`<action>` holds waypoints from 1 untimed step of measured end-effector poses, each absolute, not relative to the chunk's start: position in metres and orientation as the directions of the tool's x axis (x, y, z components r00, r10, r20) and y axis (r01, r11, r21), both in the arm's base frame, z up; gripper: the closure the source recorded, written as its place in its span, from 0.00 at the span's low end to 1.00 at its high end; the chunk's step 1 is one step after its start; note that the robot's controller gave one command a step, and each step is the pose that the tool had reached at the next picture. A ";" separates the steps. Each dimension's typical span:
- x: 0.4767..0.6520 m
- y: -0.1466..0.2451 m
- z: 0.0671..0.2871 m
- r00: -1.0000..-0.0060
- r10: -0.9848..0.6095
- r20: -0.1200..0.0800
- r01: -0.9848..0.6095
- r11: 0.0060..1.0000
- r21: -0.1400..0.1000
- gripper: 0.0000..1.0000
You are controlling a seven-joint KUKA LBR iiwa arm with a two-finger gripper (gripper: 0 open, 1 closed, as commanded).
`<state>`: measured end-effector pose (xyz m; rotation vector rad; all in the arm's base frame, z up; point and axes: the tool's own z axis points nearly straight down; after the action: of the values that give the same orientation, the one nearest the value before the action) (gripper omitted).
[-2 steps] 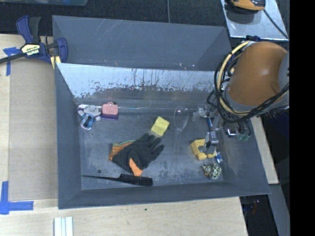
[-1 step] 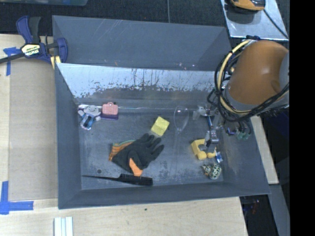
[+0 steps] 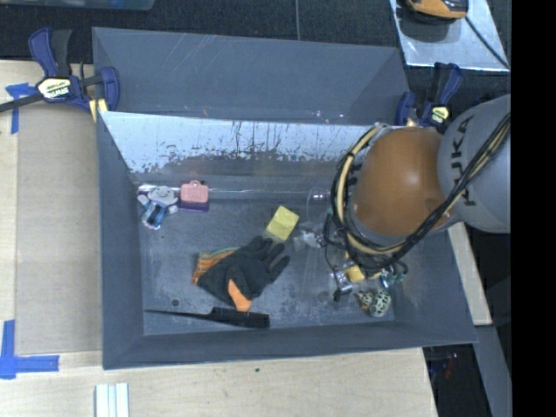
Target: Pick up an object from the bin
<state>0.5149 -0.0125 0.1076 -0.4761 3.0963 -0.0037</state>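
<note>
My gripper [image 3: 345, 278] reaches down at the bin's right side, close to the floor and mostly covered by the arm's wrist. Just below and right of it lies a small pale object with dark spots [image 3: 376, 302], close to the gripper; whether they touch I cannot tell. A clear see-through item [image 3: 314, 205] lies to the upper left of the gripper. A yellow block [image 3: 282, 222] sits farther left. A black glove with orange trim [image 3: 247, 269] lies spread in the middle of the bin.
A thin black stick [image 3: 221, 316] lies along the front wall. A pink block [image 3: 195, 195] and a small blue-and-white item [image 3: 156, 205] sit at the back left. The arm's orange cover and cables hang over the right side.
</note>
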 end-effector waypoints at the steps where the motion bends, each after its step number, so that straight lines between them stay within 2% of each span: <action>1: 0.516 0.047 0.101 -0.904 -0.427 -0.011 -0.427 0.904 -0.002 0.00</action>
<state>0.5160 0.0468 0.1010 -0.6844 3.0550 0.0003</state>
